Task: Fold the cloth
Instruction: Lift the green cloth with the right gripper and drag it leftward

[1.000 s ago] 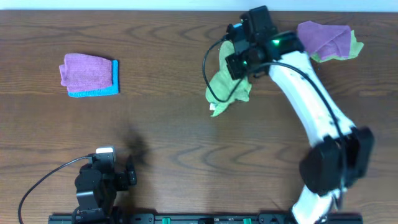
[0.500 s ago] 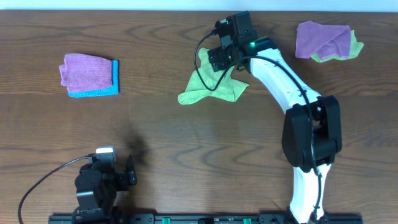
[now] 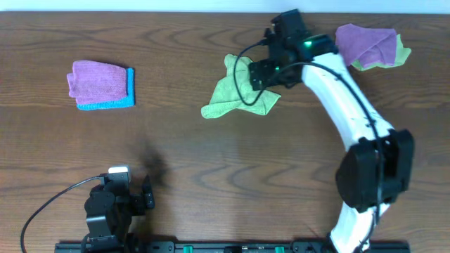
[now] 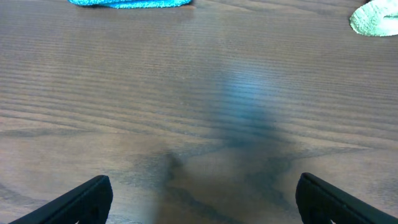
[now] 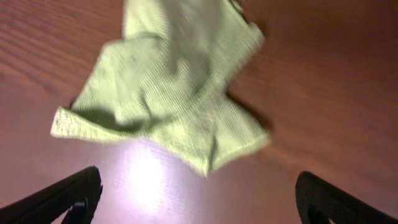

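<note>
A crumpled light green cloth (image 3: pixel 235 95) lies on the wooden table (image 3: pixel 211 161), right of the middle at the back. In the right wrist view the green cloth (image 5: pixel 168 93) is bunched, with one corner pointing toward the camera. My right gripper (image 5: pixel 199 199) hovers over the cloth's right edge, open and with nothing between its fingers. From overhead the right gripper (image 3: pixel 263 73) sits over the cloth's right edge. My left gripper (image 4: pixel 202 198) is open and empty, low over bare wood near the front left; a bit of the green cloth (image 4: pixel 376 18) shows far off.
A folded purple cloth on a folded blue one (image 3: pixel 102 84) lies at the back left. A loose pile of purple and green cloths (image 3: pixel 369 46) sits at the back right. The left arm (image 3: pixel 112 207) rests at the front edge.
The right gripper carried the green cloth leftward, opened and let it drop onto the table, then drew back to the right. The left arm has not moved.
</note>
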Controlling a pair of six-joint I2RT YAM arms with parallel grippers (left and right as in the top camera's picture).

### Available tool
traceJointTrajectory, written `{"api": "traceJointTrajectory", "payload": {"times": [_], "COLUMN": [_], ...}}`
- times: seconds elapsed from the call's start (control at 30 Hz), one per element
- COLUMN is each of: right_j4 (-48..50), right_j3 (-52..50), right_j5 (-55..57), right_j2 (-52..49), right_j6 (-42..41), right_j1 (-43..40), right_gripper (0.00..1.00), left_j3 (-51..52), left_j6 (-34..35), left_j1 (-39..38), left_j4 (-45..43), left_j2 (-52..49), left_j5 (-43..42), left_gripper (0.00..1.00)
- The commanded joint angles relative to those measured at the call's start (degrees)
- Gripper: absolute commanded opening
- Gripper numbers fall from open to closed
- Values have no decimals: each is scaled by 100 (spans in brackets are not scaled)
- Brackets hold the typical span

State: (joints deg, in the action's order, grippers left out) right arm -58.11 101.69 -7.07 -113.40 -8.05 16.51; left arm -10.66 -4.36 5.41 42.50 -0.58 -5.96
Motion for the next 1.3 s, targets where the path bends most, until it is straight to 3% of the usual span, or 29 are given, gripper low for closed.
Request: {"api": "traceJointTrajectory", "payload": {"times": [0.0,0.23,0.47,0.73,1.27], "right_j4": [-302,-133,1298,2518,2879], "right_j3": [72,-511,-1886,-2531,-2538], "right_j5": [-498,-1397,-2505,-2557,-2006], "right_j2": [37,37,35,22,-321], "right_j6": [-415,-365,-546,-1021,-1172], "right_j1": [-358,-894,-1088,-1082,-1082], "right_gripper": [99,99,97,85,75], "left_j3": [116,116,116,116,116], "left_j6": [-37,-39,-37,-31,203], "left_j1": [-28,-28,-28,-28,-28], "left_j4": [52,50,50,50,48], "left_j2": [33,33,33,33,33], "left_j5": [39,39,37,-7,-7], "left_gripper": [96,95,95,95,96]}}
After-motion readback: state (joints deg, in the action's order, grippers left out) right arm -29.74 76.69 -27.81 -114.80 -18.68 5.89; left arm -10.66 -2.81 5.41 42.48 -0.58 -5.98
